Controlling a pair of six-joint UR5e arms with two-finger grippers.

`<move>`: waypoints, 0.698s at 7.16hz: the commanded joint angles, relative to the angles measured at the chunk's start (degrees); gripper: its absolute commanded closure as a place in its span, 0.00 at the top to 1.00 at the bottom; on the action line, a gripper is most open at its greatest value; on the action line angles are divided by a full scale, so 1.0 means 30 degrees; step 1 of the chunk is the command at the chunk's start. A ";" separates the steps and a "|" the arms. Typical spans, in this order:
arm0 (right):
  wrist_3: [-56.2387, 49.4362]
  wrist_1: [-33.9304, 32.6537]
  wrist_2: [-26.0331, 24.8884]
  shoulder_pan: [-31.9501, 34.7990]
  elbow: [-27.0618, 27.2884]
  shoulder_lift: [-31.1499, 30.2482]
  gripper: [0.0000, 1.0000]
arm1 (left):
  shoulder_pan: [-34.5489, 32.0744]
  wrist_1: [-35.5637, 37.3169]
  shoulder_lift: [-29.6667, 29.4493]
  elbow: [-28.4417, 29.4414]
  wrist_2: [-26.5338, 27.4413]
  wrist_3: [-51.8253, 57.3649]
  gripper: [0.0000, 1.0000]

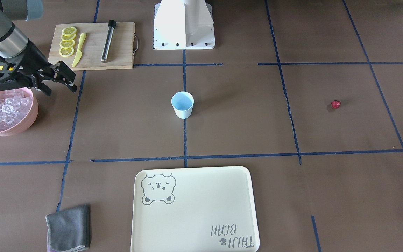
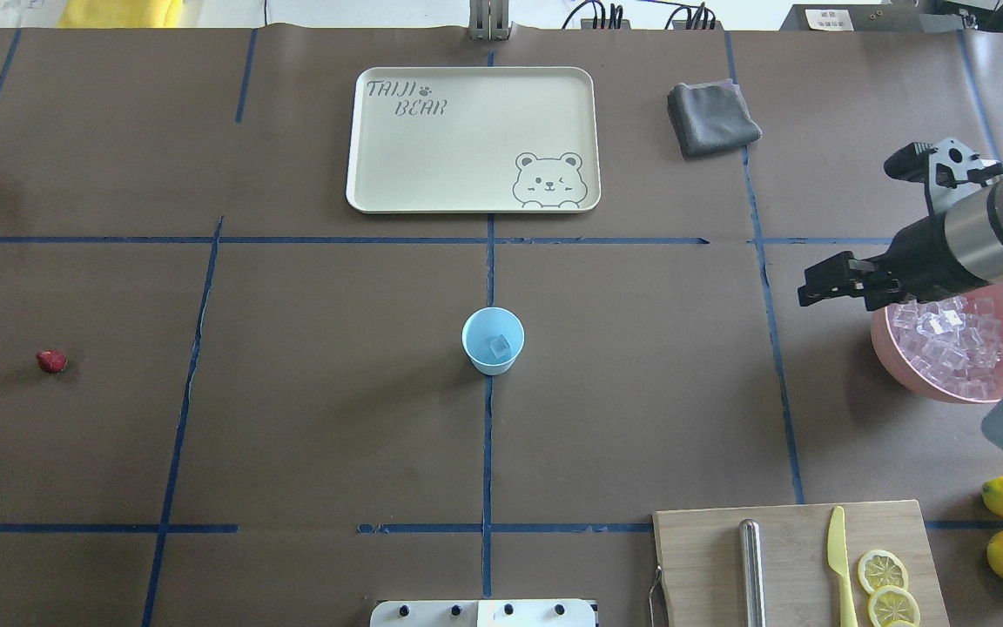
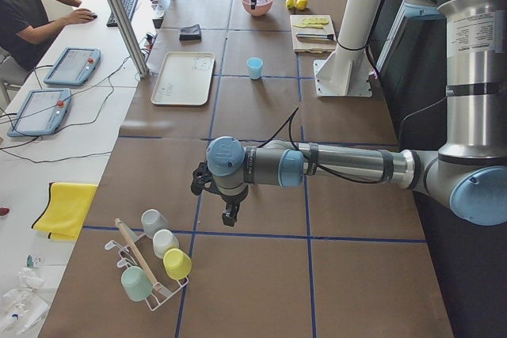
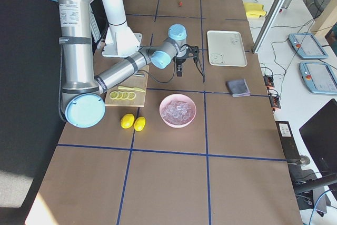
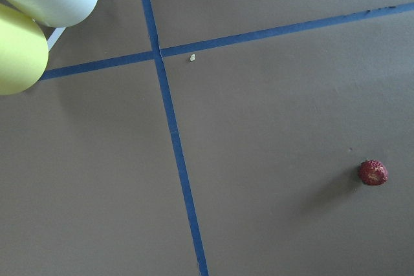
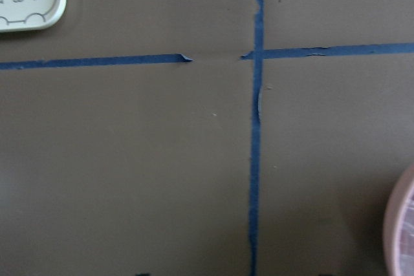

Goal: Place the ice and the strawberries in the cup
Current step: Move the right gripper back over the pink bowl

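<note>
Where the right gripper (image 1: pixel 61 90), fingers apart, hangs beside the pink bowl (image 1: pixel 30 119) at the counter's right edge, its arm masks part of the ice (image 1: pixel 2 108). The cup (image 2: pixel 477 335), one cube inside, stands mid-counter, and the strawberry (image 2: pixel 51 360) lies near the left edge. The cutting board (image 1: pixel 121 45), tray (image 1: pixel 201 206) and cloth (image 1: pixel 68 227) lie along the long edges. The left gripper (image 3: pixel 230 213) is open.

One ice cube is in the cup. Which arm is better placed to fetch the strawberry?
Left. The strawberry lies on the robot's left side, in the left wrist camera's view, with the left gripper above that end. The right gripper is across the table by the pink bowl.
</note>
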 commanded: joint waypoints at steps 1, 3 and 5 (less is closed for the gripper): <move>-0.3110 0.0088 -0.0260 0.0899 -0.0202 -0.2580 0.90 | 0.0000 0.0000 0.0012 0.0000 0.0000 0.0000 1.00; -0.4020 0.1192 -0.0610 0.1194 -0.1602 -0.3197 0.88 | 0.0000 0.0000 0.0012 0.0000 0.0000 0.0000 1.00; -0.3995 0.3389 -0.0584 0.1252 -0.3420 -0.3230 0.88 | 0.0000 0.0000 0.0012 -0.0116 0.0000 -0.0029 1.00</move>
